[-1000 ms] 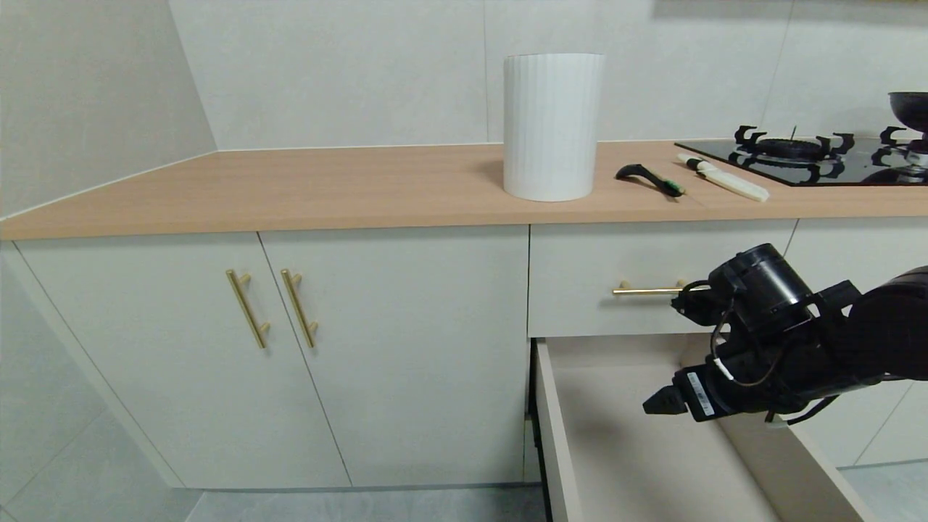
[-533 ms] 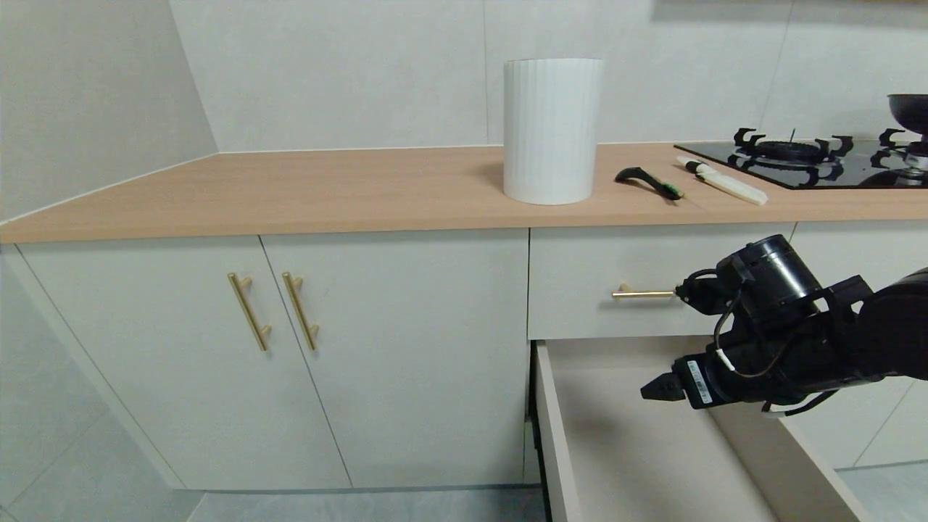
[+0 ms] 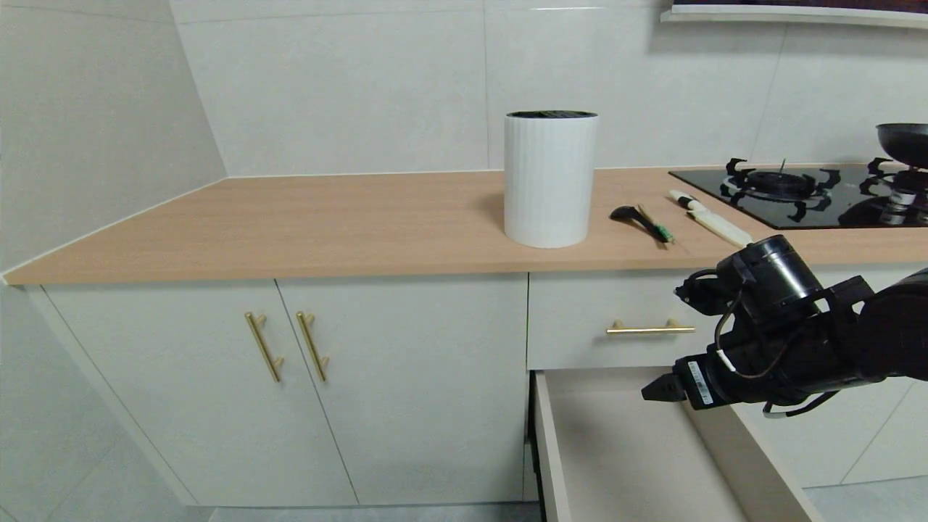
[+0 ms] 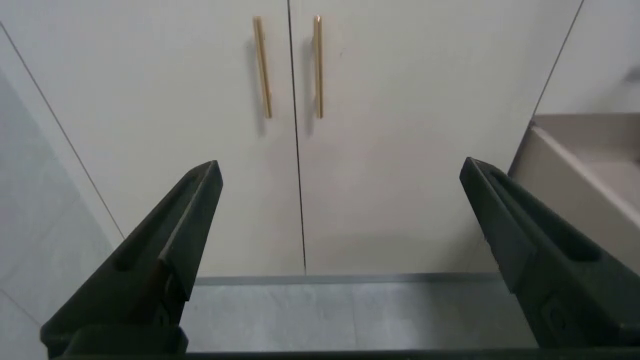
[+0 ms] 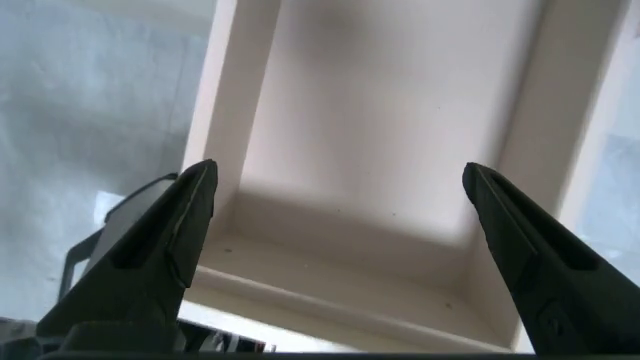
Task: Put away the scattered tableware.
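Cam has lifted, R gripper (image 3: 655, 391) still, spread, empty, over open drawer (image 3: 549, 449). L gripper (image 4: 338, 180) spread too. Spoon (image 3: 641, 220), knife (image 3: 710, 219) on counter (image 3: 326, 225); pickup prob. next.

A wooden countertop (image 3: 326, 225) carries a black gas hob (image 3: 783, 194) with a dark pan (image 3: 902, 138), above 2 gold-handled cabinet doors (image 3: 406, 391).
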